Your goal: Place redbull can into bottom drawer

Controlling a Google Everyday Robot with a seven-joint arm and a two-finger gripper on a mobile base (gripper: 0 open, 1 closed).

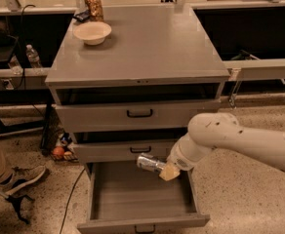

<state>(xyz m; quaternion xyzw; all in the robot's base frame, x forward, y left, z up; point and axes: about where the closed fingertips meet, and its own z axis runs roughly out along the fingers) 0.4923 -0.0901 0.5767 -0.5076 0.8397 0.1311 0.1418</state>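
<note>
The redbull can (150,163), silver and lying on its side, is held in my gripper (169,171) just above the rear right part of the open bottom drawer (132,196). The gripper is shut on the can's right end, with my white arm (230,135) reaching in from the right. The can hangs just below the middle drawer's handle (140,149). The bottom drawer is pulled out and its grey floor is bare.
The two upper drawers (139,113) are shut. A tan bowl (91,32) and a brownish jar (94,6) sit on the cabinet top (152,48). A person's leg and shoe (15,177) are at the left, and a water bottle (33,56) stands on a shelf.
</note>
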